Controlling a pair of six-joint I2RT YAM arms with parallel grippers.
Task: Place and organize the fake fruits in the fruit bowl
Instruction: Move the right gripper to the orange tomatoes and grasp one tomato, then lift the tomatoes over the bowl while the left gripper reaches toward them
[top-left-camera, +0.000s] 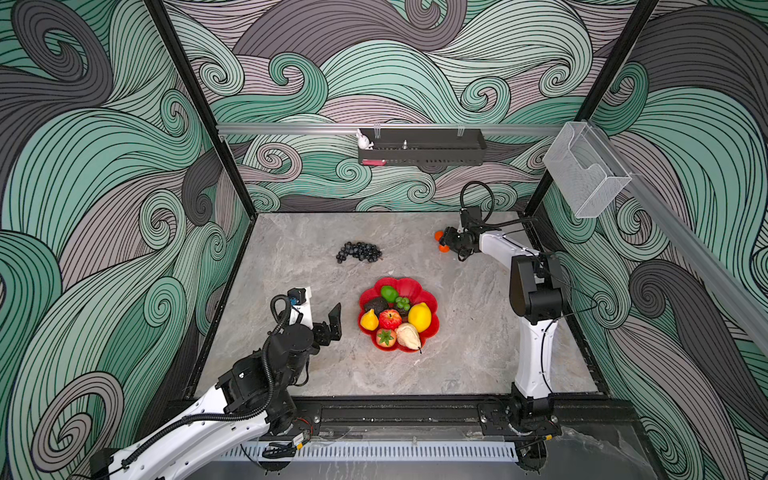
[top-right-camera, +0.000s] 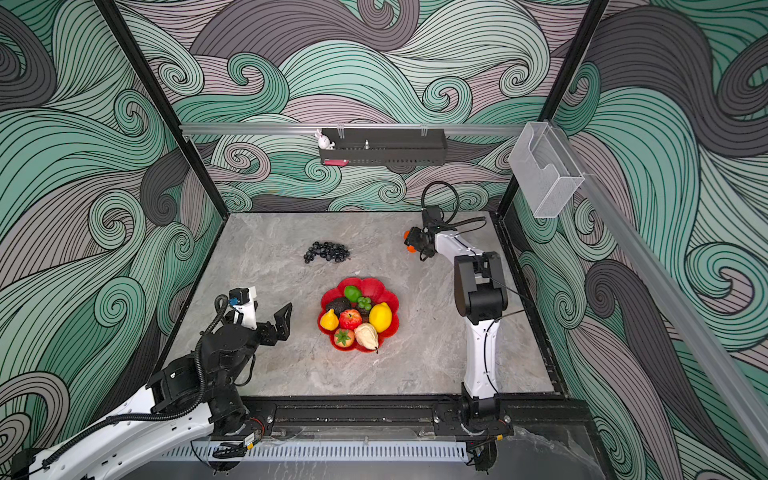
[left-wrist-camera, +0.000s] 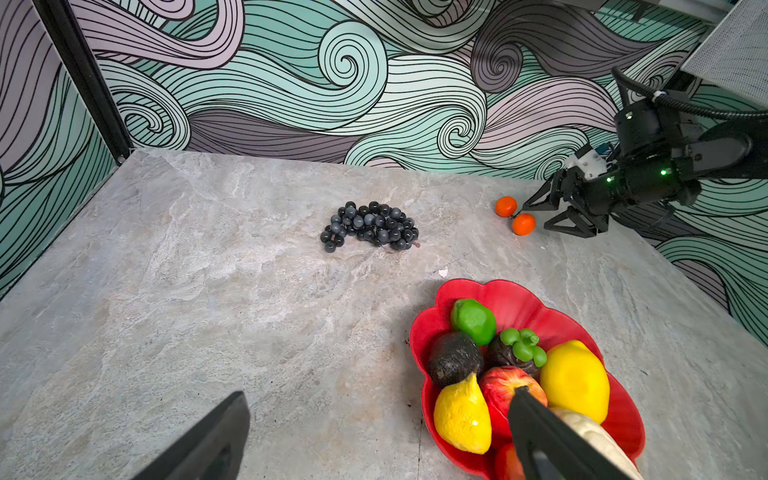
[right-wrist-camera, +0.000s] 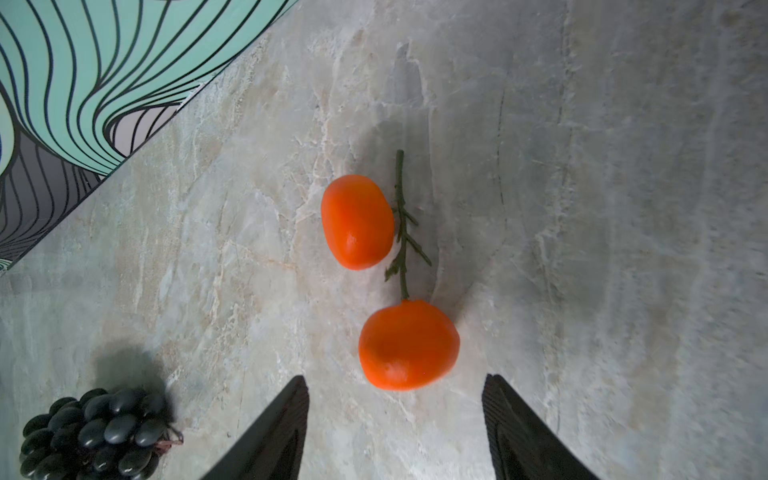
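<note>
Just short of the oranges (right-wrist-camera: 409, 345), right jaws gape empty.

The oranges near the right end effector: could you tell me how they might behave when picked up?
The oranges look round and glossy, so they may roll or slip from an off-centre pinch. A thin stem runs from one past the other, so lifting one would probably leave the other behind.
</note>
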